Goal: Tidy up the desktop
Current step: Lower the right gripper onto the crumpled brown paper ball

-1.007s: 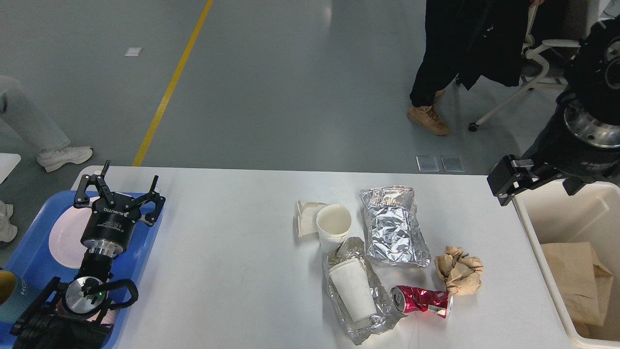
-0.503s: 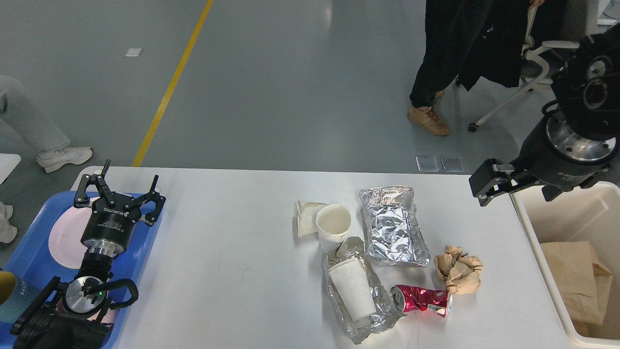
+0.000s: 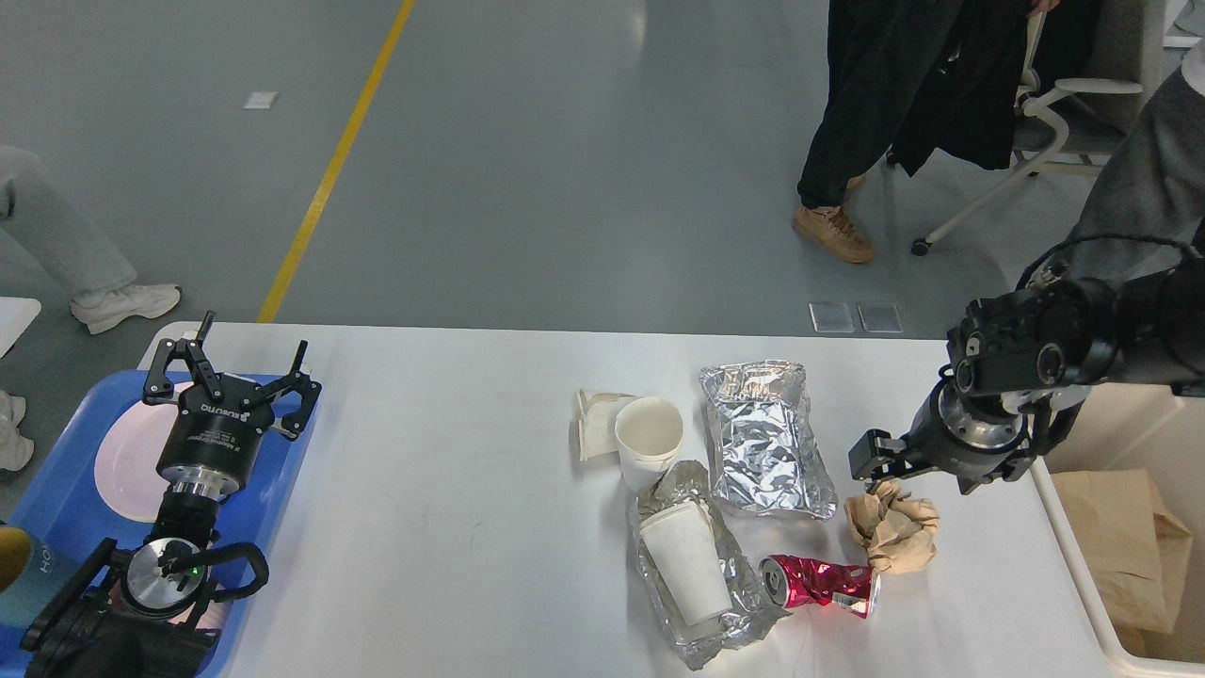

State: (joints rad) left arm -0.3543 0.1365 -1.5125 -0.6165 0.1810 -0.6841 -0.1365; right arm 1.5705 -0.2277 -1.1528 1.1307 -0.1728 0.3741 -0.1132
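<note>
Right gripper [image 3: 871,461] hovers at the crumpled brown paper ball [image 3: 892,532]; its jaws' state unclear. Left gripper [image 3: 231,369] spread wide over the blue tray [image 3: 282,490]; a glancing touch by the right one could knock the ball aside.

Desktop [image 3: 452,490]: plain white. Tray [image 3: 56,490]: blue; plate [image 3: 122,461] on it pale pink-white. Both grippers, left [image 3: 231,363] and right [image 3: 871,461]: black; silver metal ring at each wrist. Two paper cups [image 3: 648,433] [image 3: 685,560]: white. Foil bag [image 3: 767,443] and foil wrapper [image 3: 701,612]: shiny silver, creased. Crushed can [image 3: 819,584]: metallic red. Crumpled paper ball [image 3: 894,532]: tan brown. Bin [image 3: 1120,414]: cream; paper bag [image 3: 1111,546] inside: brown. Floor: grey-green with yellow line [image 3: 334,160].
</note>
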